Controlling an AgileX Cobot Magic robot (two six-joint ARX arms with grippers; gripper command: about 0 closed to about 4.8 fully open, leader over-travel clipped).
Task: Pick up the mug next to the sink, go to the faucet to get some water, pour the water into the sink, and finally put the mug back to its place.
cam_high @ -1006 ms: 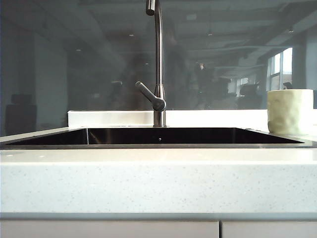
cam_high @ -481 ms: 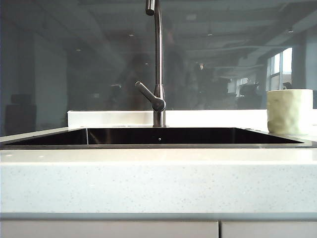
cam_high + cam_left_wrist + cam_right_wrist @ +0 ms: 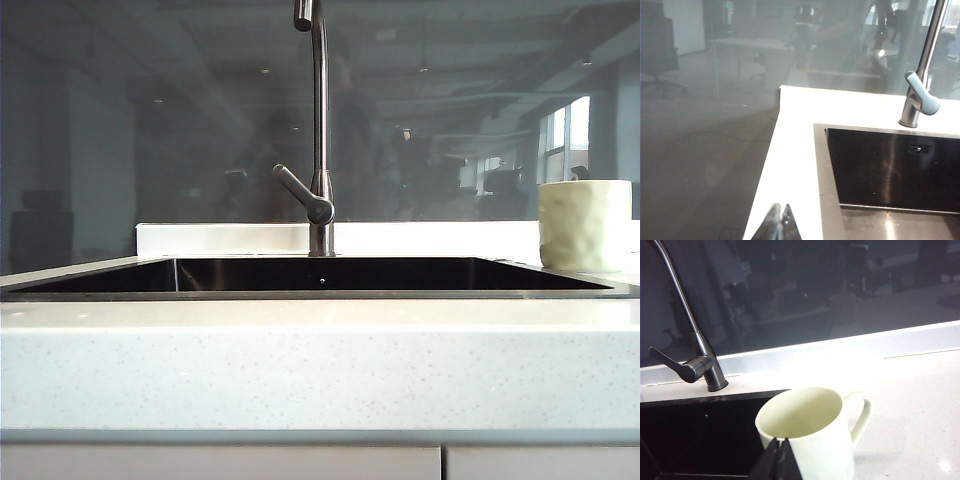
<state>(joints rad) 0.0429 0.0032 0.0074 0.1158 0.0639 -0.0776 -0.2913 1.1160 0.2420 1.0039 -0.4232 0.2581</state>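
The cream mug stands upright on the counter just right of the black sink. The steel faucet rises behind the basin's middle, its lever slanting left. Neither gripper shows in the exterior view. In the right wrist view my right gripper is shut and empty, its tips against the near side of the mug just under the rim; whether they touch it is unclear. The handle points away from the basin, and the faucet stands beyond. My left gripper is shut and empty above the counter strip beside the sink's rim.
A pale speckled countertop fronts the basin, with cabinet doors below it. A dark glass wall with office reflections backs the counter. Beyond the counter's end, the left wrist view shows the floor reflected in the glass.
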